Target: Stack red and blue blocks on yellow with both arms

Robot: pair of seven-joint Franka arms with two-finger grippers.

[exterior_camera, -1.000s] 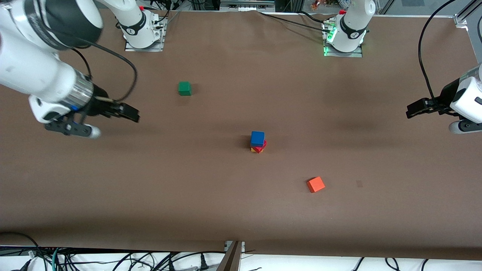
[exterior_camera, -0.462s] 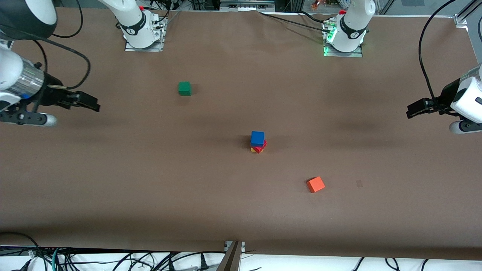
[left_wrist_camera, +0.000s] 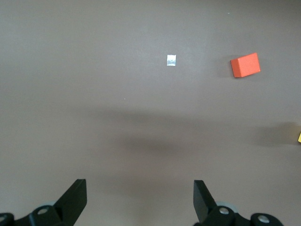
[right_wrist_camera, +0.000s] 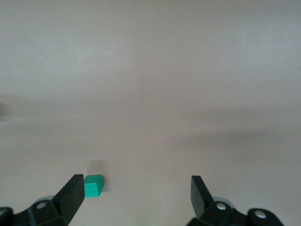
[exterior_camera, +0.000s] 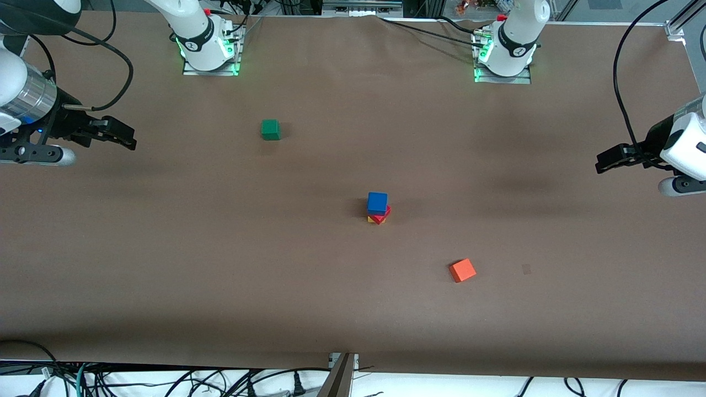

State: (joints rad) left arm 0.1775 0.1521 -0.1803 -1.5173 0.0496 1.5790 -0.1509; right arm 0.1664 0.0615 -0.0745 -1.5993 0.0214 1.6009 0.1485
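In the middle of the worktop [exterior_camera: 353,309] I am seeing the stack standing: the blue block [exterior_camera: 377,202] is sitting on the red block [exterior_camera: 380,215], which is resting, turned a little askew, on the yellow block [exterior_camera: 371,219], of which only a corner is showing, so I cannot be sure how squarely it is carrying the load. Over the last second the right pincer [exterior_camera: 122,136] has been pulling away from the stack to its own end of the worktop, jaws spread wide and empty. The left pincer [exterior_camera: 606,160] is waiting over its end, likewise wide and empty. The green cube [exterior_camera: 270,129] and orange cube [exterior_camera: 462,270] are lying apart, untouched. I am judging the task done.
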